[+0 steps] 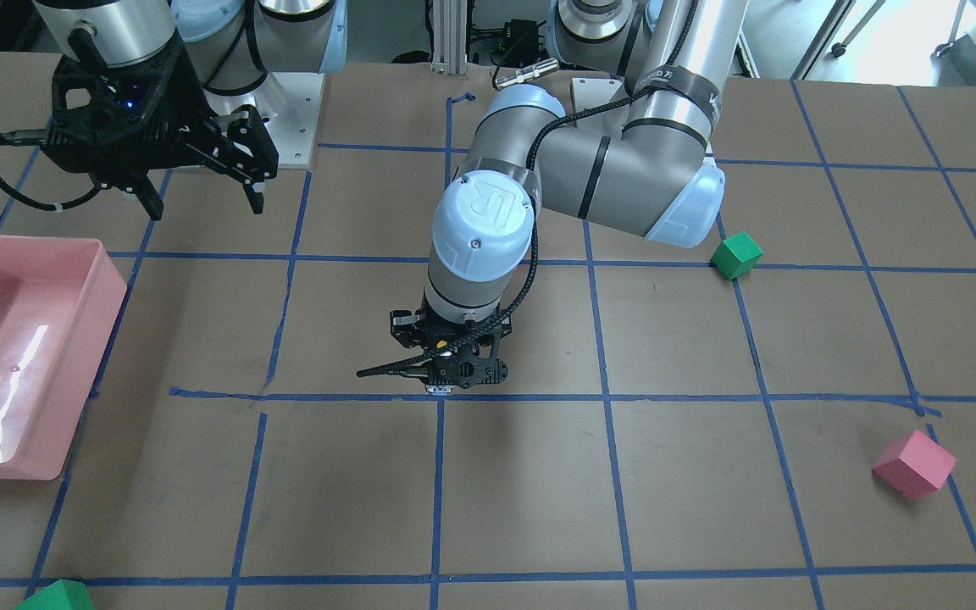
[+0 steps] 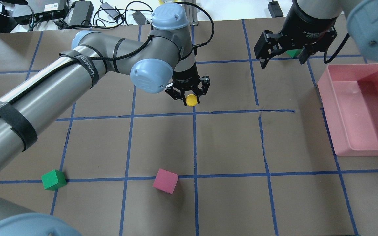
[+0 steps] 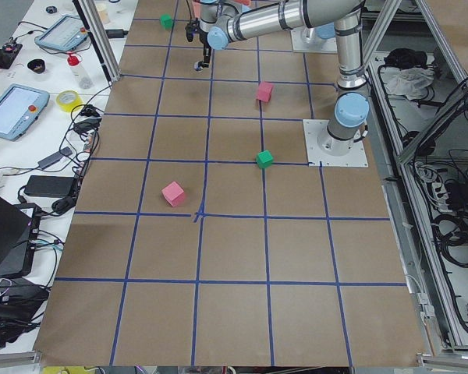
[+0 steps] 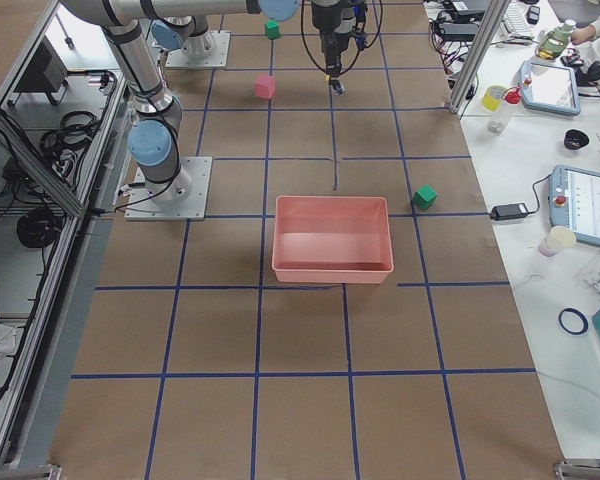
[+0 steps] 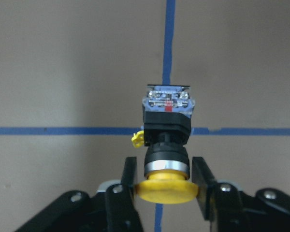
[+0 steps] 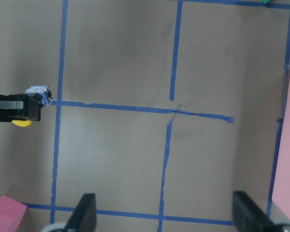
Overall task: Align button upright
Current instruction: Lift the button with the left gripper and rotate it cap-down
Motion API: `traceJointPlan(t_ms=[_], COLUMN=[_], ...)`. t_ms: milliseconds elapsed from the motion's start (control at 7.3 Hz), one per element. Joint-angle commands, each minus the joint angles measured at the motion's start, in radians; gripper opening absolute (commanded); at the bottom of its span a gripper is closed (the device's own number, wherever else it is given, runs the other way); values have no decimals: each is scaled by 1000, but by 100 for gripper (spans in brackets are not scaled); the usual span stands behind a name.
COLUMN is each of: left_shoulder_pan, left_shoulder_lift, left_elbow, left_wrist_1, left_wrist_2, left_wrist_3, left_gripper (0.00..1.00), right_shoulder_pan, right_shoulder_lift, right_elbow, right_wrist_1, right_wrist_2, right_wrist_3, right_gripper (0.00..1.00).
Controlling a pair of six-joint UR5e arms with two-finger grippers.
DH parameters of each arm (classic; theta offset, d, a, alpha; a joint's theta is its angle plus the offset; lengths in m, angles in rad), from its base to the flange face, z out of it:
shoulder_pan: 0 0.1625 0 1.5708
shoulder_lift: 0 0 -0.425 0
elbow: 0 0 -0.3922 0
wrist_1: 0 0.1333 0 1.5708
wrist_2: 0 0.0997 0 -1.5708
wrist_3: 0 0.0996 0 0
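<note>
The left gripper points straight down and is closed on the button, its fingers pinching the yellow cap's rim from 9 and 3 o'clock. The button is held in the air cap up with its grey-white base down, above a blue tape crossing. In the overhead view the right gripper hangs at the button's 2 o'clock with its jaws spread wide, holding nothing. A pink bin sits at 3 o'clock and a pink cube at 6 o'clock.
</note>
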Motion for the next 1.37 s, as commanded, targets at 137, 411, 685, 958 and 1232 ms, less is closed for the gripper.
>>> traceJointPlan(t_ms=[137, 411, 685, 958, 1232], left_shoulder_pan=[38, 51, 118, 123, 126], left_shoulder_lift=[-85, -128, -134, -148, -161], left_elbow=[57, 85, 72, 76, 64], left_wrist_1=[-48, -52, -115, -123, -123], left_wrist_2=[-71, -144, -239, -279, -344], left_wrist_3=[-218, -413, -438, -443, -450], left_gripper=[3, 3, 3, 4, 6], right_shoulder_pan=[1, 1, 3, 1, 1], right_shoulder_lift=[2, 2, 5, 5, 5], right_elbow=[2, 2, 2, 2, 2], right_wrist_1=[0, 2, -6, -3, -1], right_wrist_2=[0, -2, 3, 0, 0], right_wrist_3=[0, 2, 2, 2, 2], right_gripper=[100, 100, 100, 100, 100])
